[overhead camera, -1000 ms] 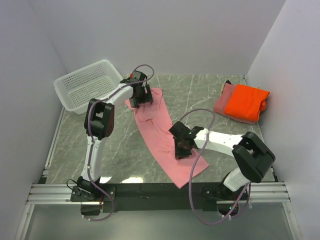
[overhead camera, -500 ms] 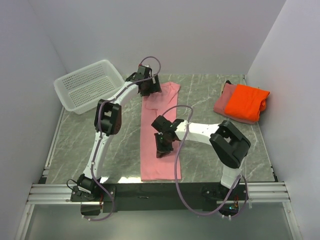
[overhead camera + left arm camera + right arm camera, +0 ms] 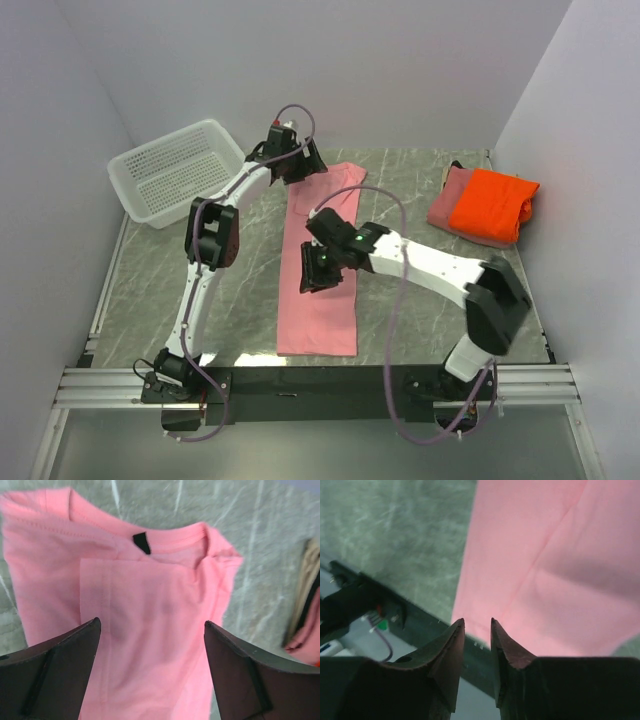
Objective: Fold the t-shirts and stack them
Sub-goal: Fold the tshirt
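pink shirt (image 3: 318, 318): light pink, folded lengthwise into a long narrow strip, flat along the middle of the bench (image 3: 400, 185); collar at far end with black neck label (image 3: 141, 542) showing, hem at near edge
rose shirt (image 3: 444, 208): dusty rose, folded, far right corner
orange shirt (image 3: 492, 205): bright orange, folded, stacked atop rose shirt

light pink t-shirt (image 3: 320, 320) swung straight (formerly diagonal), left hand (image 3: 297, 166) lifted clear
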Action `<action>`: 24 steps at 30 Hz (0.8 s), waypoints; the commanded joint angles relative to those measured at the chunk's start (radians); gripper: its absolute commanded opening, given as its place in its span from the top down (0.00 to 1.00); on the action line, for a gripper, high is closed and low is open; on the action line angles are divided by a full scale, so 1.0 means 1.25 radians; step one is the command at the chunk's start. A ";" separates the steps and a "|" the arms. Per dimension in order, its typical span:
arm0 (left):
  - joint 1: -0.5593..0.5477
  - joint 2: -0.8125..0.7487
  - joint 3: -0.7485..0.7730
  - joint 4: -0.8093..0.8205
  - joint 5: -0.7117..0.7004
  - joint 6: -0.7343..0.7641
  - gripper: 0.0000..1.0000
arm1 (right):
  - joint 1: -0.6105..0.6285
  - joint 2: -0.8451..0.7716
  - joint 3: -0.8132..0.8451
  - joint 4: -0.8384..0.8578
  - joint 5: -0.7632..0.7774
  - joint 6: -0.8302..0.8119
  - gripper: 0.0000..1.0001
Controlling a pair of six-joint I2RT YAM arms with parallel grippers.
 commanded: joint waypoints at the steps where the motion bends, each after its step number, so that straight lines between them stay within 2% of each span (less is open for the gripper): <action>1: 0.023 -0.138 0.001 0.075 0.045 -0.039 0.10 | 0.014 -0.145 -0.026 -0.065 0.034 -0.010 0.61; 4: 0.033 -0.227 -0.052 0.047 0.029 -0.027 0.10 | 0.018 -0.243 -0.134 -0.083 0.068 0.029 0.59; 7: 0.024 -0.369 -0.215 0.020 0.011 -0.013 0.11 | 0.019 -0.326 -0.253 -0.098 0.104 0.082 0.57; 8: 0.011 -0.456 -0.328 0.009 -0.002 -0.008 0.11 | 0.019 -0.342 -0.306 -0.098 0.111 0.106 0.57; 10: -0.009 -0.548 -0.456 0.002 -0.032 -0.004 0.11 | 0.020 -0.386 -0.356 -0.088 0.113 0.133 0.57; 11: -0.031 -0.635 -0.522 0.005 -0.043 -0.007 0.12 | 0.020 -0.398 -0.394 -0.077 0.109 0.154 0.57; 12: -0.042 -0.675 -0.647 0.007 -0.053 -0.011 0.12 | 0.023 -0.418 -0.409 -0.072 0.107 0.160 0.57; 14: -0.078 -0.774 -0.808 -0.005 -0.065 -0.037 0.12 | 0.025 -0.429 -0.435 -0.063 0.105 0.175 0.57; 17: -0.122 -0.887 -0.974 -0.031 -0.072 -0.080 0.13 | 0.029 -0.424 -0.458 -0.055 0.111 0.186 0.57; 20: -0.168 -0.979 -1.089 -0.049 -0.087 -0.113 0.13 | 0.031 -0.419 -0.479 -0.040 0.100 0.197 0.57; 24: -0.199 -1.054 -1.172 -0.099 -0.114 -0.137 0.13 | 0.032 -0.409 -0.485 -0.021 0.085 0.192 0.56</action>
